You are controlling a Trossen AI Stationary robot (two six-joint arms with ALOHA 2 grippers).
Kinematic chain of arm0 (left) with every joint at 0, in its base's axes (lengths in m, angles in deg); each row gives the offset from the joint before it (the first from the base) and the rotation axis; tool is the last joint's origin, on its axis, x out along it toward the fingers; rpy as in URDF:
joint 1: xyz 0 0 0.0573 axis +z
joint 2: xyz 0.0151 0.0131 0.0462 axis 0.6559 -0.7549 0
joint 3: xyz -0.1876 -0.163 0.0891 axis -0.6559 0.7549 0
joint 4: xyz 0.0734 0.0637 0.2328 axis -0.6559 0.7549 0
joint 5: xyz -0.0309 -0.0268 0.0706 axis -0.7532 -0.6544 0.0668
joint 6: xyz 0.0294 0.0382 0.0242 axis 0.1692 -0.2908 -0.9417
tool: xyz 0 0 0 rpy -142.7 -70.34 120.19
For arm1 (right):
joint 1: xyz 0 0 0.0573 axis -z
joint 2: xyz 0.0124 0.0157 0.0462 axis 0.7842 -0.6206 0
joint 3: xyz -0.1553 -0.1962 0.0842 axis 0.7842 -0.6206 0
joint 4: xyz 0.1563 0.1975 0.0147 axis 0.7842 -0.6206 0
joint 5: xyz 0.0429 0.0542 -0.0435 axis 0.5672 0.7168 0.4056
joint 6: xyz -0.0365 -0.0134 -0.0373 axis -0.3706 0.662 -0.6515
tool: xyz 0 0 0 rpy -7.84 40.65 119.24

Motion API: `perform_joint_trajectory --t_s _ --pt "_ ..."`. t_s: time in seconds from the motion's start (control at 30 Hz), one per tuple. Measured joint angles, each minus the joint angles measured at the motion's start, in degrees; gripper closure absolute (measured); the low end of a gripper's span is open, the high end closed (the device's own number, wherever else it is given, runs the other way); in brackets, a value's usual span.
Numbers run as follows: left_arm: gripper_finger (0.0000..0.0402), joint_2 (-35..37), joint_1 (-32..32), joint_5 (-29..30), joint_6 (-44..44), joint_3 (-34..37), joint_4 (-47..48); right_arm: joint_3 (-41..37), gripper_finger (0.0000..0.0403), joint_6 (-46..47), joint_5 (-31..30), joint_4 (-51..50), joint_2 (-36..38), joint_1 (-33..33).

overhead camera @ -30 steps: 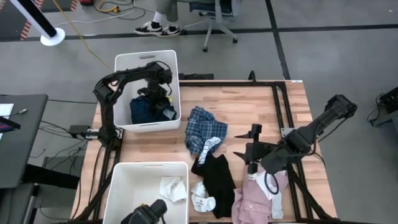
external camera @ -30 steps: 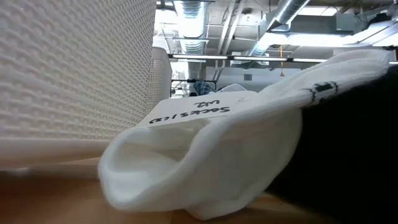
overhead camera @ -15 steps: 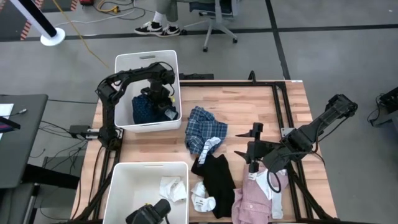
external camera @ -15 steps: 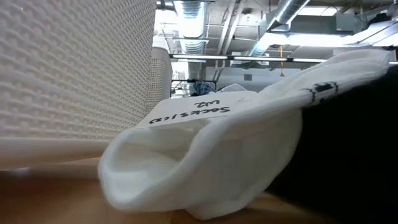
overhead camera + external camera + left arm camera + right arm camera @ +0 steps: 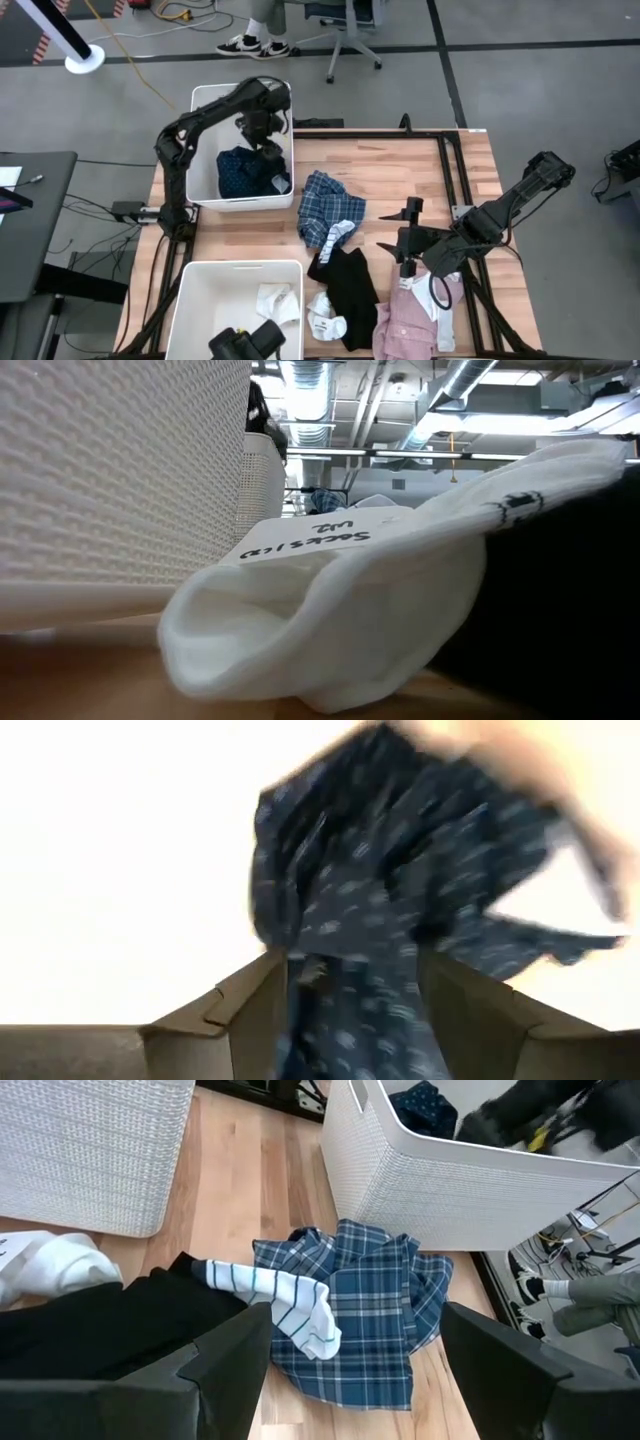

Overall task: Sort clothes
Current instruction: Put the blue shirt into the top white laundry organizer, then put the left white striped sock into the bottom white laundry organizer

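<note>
floor: grey concrete | office chair | ceiling ducts

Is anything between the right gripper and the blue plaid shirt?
Nothing visible blocks it. The right gripper, fingers open, faces the blue plaid shirt across bare table. Only a striped sock lies on the shirt's near edge.

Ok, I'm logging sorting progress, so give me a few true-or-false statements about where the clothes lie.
1. The navy dotted shirt lies in the far white plastic bin. True.
2. The blue plaid shirt is in the near white plastic bin. False: it lies on the wooden table.
3. White socks lie in the near bin. True.
4. The right claw grips the black top. False: it is open, beside the pink shirt.
5. The left claw is above the far bin. True.
</note>
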Motion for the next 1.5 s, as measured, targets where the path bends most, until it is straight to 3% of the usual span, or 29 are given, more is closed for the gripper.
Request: perform_joint_trajectory --t_s 0.37,0.83,1.23,1.5 --pt "0.0184 6.7 -0.47 0.23 0.25 -9.45 0.11 0.0 0.0098 -0.02 0.0 -0.45 0.0 -0.07" --pt "0.0184 22.67 -4.64 -0.36 0.54 -12.11 -1.12 0.0 0.0098 -0.15 0.0 -0.47 0.0 -0.02" --pt "0.0184 39.48 -20.83 1.27 4.76 -12.16 -9.05 0.0 0.0098 0.04 0.0 -0.32 0.0 -0.01" --pt "0.0184 45.41 -38.68 13.39 10.25 -12.16 -9.23 0.0 0.0098 1.57 0.0 -0.32 0.0 -0.07"
